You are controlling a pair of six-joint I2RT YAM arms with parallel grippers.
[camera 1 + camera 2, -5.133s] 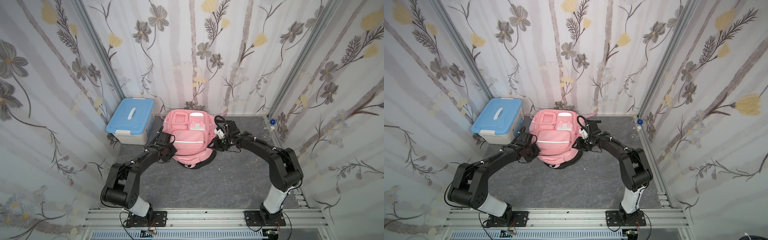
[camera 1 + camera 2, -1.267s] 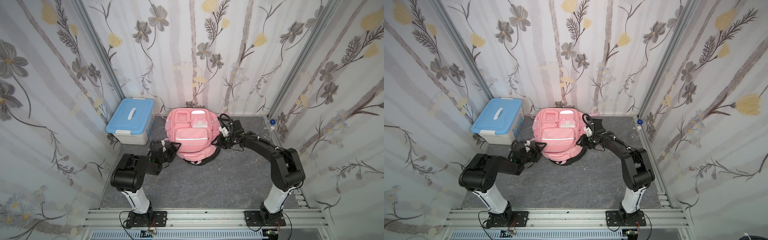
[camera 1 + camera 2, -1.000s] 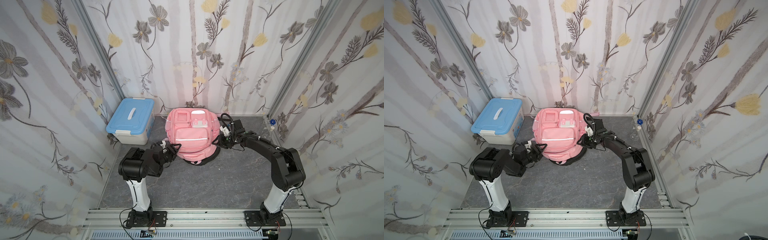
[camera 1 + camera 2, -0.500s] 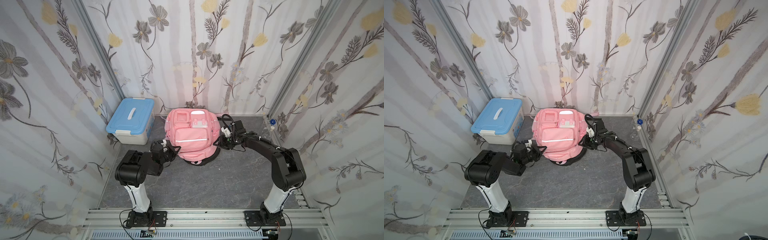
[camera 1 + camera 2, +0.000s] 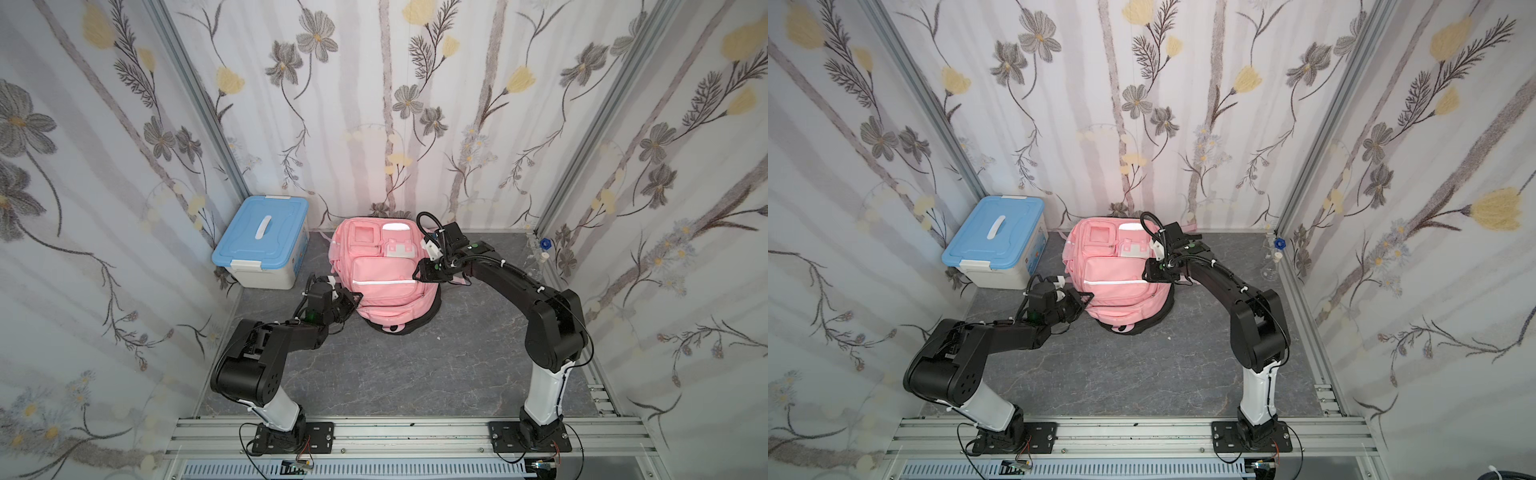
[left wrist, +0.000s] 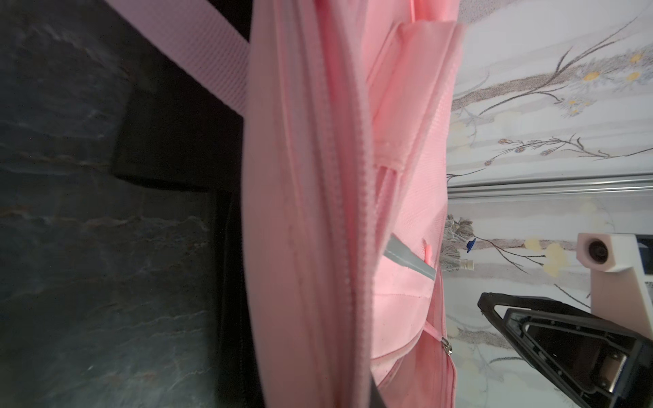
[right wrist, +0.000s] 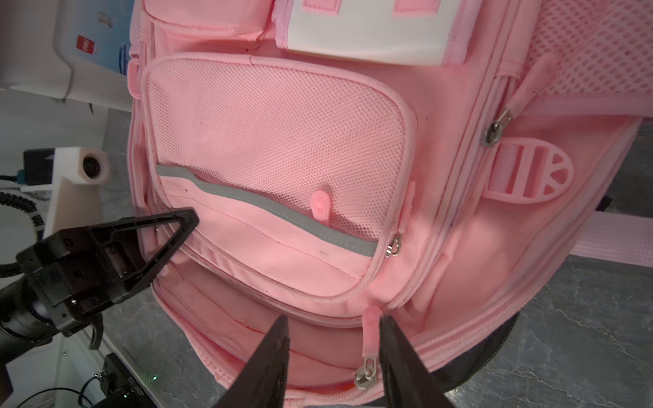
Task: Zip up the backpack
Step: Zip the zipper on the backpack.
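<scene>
Right wrist view is showing the right gripper, jaws released, straddling the zipper pull at lower centre of the backpack lying on the tabletop; off-centre closing is probably risking a slip, with the left gripper clenched at its left edge.

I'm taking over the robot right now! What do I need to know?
Left tool: shut, at the side of the backpack; whether it pinches cloth is unclear.
Right tool: open, jaws either side of the pink zipper pull, not gripping.
Backpack: front up.
Done: tools in place.
Left: grip the pull, zip the gaping front pocket shut.
</scene>
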